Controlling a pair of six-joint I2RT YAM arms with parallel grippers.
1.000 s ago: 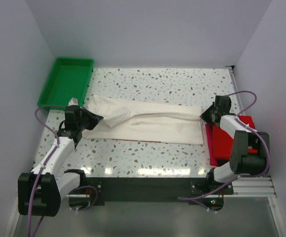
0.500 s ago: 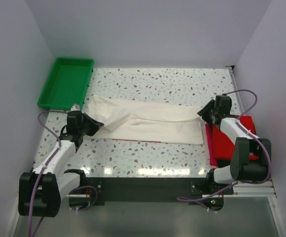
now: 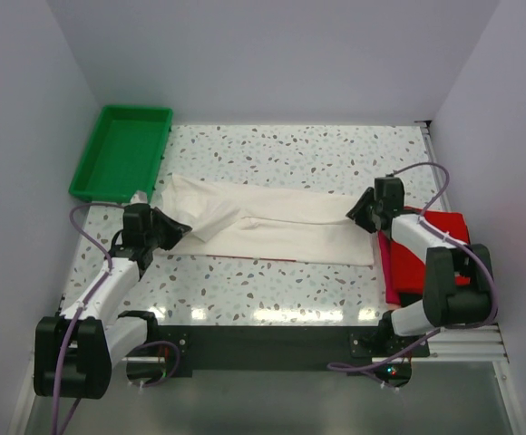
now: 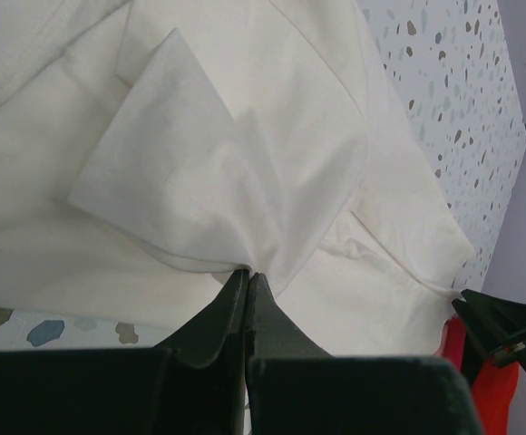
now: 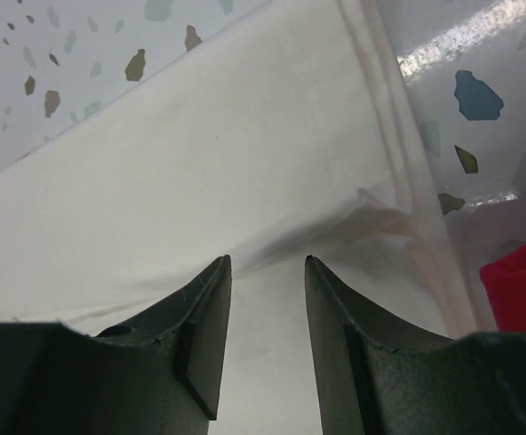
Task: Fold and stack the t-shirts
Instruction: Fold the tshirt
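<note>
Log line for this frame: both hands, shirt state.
left hand: shut on white shirt, left end | right hand: open over right end | white shirt: long flat strip | red shirts: at right edge

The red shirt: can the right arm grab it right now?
Probably yes. The right gripper is open and empty over the end of the off-white shirt, and the red shirt lies right next to it, partly under that arm. Nothing else covers it; the arm would just need to pull back.
</note>
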